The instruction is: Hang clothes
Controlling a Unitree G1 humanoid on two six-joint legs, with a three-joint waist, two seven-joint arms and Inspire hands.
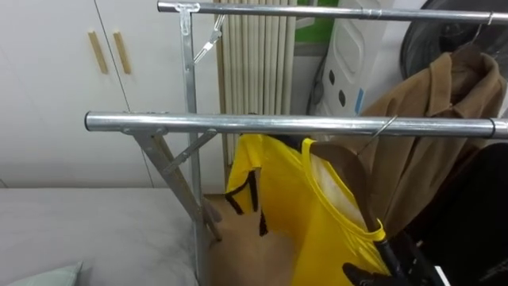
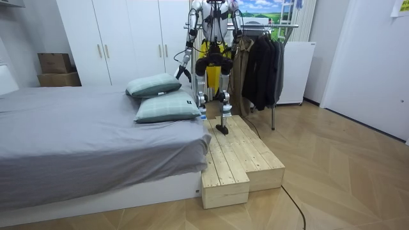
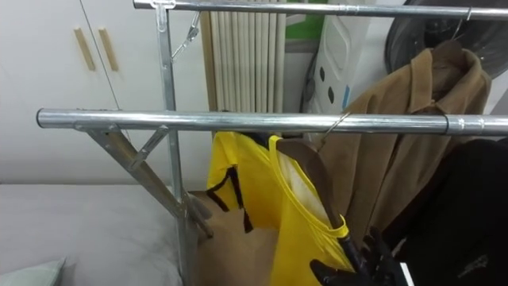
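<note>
Below the rail (image 1: 278, 125), yellow shirt (image 1: 290, 210) on hanger (image 1: 343, 161); room view: wooden platform (image 2: 246, 160) underfoot.

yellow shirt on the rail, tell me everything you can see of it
The yellow shirt is bright, thin-looking cloth with black trim on its sleeve. It hangs on a brown hanger whose wire hook reaches the lower silver rail and seems to sit over it. The neckline gapes, showing the hanger inside. It slopes down to the right, where the robot's dark right hand meets its neckline. A brown coat hangs beside it.
</note>
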